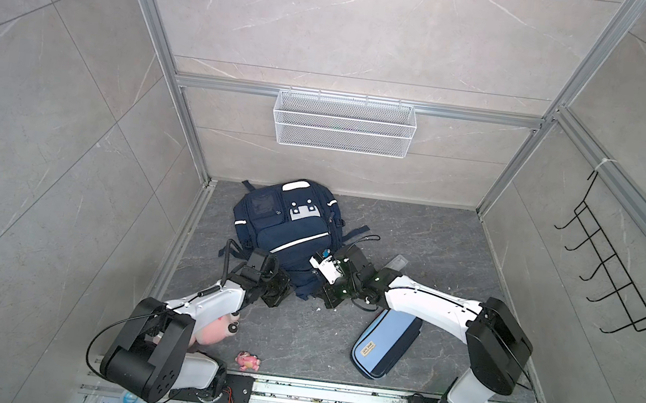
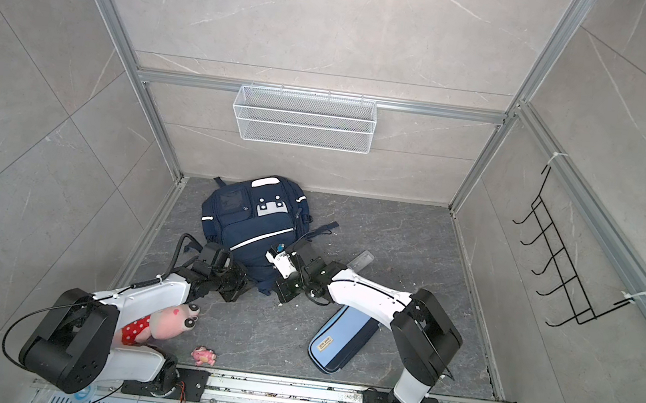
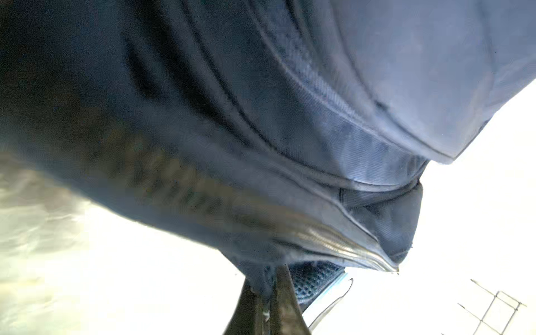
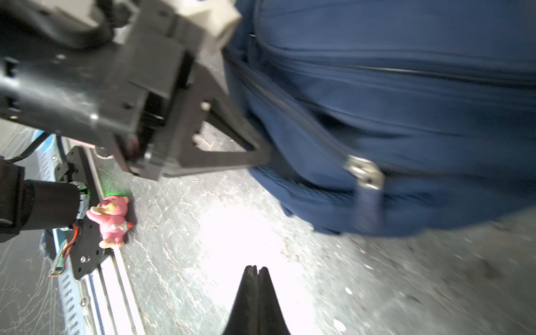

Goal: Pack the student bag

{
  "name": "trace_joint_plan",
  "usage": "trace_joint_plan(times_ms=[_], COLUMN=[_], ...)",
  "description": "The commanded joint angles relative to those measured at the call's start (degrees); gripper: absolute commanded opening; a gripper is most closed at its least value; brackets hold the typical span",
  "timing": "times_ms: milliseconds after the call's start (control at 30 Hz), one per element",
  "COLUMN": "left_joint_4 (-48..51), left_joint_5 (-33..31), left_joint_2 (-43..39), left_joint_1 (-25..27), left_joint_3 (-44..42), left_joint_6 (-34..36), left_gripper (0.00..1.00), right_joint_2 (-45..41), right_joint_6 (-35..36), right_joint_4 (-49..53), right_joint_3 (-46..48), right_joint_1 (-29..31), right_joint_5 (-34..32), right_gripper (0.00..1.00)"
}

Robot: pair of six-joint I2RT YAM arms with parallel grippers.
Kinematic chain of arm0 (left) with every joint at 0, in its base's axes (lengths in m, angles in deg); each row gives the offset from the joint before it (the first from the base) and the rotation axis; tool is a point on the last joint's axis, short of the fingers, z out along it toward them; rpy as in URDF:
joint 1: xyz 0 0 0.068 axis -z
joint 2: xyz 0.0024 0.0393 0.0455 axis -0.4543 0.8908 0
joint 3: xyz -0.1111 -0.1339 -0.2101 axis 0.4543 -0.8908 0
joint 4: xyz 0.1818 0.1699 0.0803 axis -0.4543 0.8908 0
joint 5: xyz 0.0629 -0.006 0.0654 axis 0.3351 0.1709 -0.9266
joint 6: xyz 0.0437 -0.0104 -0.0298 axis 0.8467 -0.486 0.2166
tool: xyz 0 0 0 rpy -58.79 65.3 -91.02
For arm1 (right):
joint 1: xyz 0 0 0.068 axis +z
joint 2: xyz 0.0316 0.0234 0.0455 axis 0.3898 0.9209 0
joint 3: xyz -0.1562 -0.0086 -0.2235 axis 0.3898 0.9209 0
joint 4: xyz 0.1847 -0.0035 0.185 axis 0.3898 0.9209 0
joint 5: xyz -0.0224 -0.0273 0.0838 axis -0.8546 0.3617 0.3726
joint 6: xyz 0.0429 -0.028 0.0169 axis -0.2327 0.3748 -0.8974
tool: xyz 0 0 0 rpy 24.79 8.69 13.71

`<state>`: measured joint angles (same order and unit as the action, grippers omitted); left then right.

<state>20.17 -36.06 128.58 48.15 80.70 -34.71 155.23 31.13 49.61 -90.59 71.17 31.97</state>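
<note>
Nearest us, our right gripper (image 4: 255, 269) hangs empty, jaws nearly together, while the left gripper (image 4: 261, 155) pinches the near edge of the bag (image 1: 287, 240) lying far-centre; next, we judge, the right must grasp the zip pull (image 4: 364, 174) to open it.

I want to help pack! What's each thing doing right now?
Bag: lying front up, looks zipped.
Left gripper: shut on bag fabric.
Right gripper: shut, empty.
Pencil case: lying flat, looks closed.
Plush: lying down, half hidden.
Pink bear: lying down, untouched.
Basket: hanging, empty.
</note>
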Motion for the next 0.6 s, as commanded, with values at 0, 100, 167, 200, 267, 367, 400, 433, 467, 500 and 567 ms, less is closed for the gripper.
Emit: trace_joint_plan(times_ms=[0,100,167,200,267,367,400,433,467,500,567], left_joint_4=[0.9,0.5,0.5,0.6,0.2,-0.5,-0.6,-0.8,-1.0,-1.2,-1.8], left_joint_5=[-1.9,-1.7,-1.7,-1.6,-1.6,-1.6,-1.6,-1.5,-1.4,-1.4,-1.0], left_joint_2=[-2.1,-2.4,-2.5,-2.6,-2.8,-3.2,-3.3,-3.5,-3.6,-3.7,-3.7], left_joint_1=[0.0,0.0,0.0,0.0,0.0,0.0,0.0,0.0,0.0,0.0,0.0], left_joint_3=[-0.5,-1.3,-1.4,-1.5,-1.8,-2.4,-2.6,-2.8,-3.0,-3.1,-3.4], left_joint_6=[2.0,2.6,3.1,3.2,3.3,3.3,3.2,3.2,3.1,3.0,3.2], left_gripper=[0.0,0.0,0.0,0.0,0.0,0.0,0.0,0.0,0.0,0.0,0.0], right_joint_2=[-3.7,-3.3,-1.1,0.3,2.8,5.3,6.2,7.3,8.4,9.3,10.6], right_joint_6=[5.5,9.3,10.8,11.9,13.9,14.3,14.1,13.7,13.4,13.2,12.1], right_joint_4=[6.0,9.5,12.5,14.5,17.3,16.8,16.5,16.5,16.5,16.8,15.8], right_joint_3=[-3.0,-6.8,-10.1,-12.0,-14.7,-15.0,-15.3,-15.9,-16.5,-17.0,-16.7], right_joint_1=[-1.6,-5.2,-7.1,-7.6,-7.8,-7.9,-7.9,-7.9,-8.0,-7.9,-7.9], right_joint_5=[-5.2,-2.6,0.7,2.7,5.6,8.2,9.2,10.4,11.9,12.6,12.5], right_gripper=[0.31,0.46,0.53,0.56,0.58,0.59,0.58,0.56,0.54,0.53,0.52])
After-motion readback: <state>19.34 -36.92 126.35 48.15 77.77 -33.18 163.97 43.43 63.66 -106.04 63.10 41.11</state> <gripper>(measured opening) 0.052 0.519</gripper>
